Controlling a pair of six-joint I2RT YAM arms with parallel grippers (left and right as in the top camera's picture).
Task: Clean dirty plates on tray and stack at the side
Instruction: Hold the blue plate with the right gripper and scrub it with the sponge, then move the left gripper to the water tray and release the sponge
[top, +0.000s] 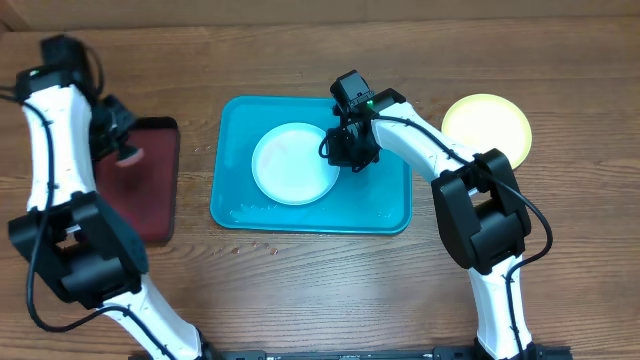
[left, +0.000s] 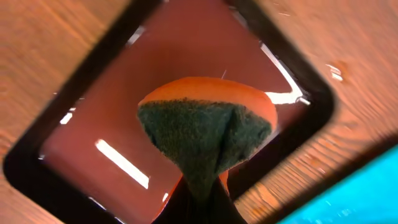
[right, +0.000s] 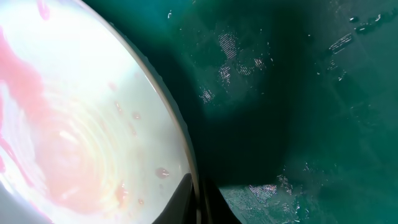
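A white plate (top: 290, 165) lies in the middle of the teal tray (top: 380, 205). In the right wrist view the plate (right: 74, 112) shows pink-red sauce smears and droplets. My right gripper (top: 342, 152) is at the plate's right rim, and its fingers (right: 199, 205) are shut on the rim, one inside and one outside. A yellow-green plate (top: 487, 125) sits on the table right of the tray. My left gripper (top: 125, 148) is shut on an orange sponge with a dark green scrub face (left: 205, 124). The pale mint-blue plate is out of view.
A dark-red, black-rimmed tray (top: 150, 200) lies at the left, under the held sponge, and also shows in the left wrist view (left: 93, 124). The teal tray's floor (right: 298, 93) is wet with droplets. Bare wooden table surrounds both trays.
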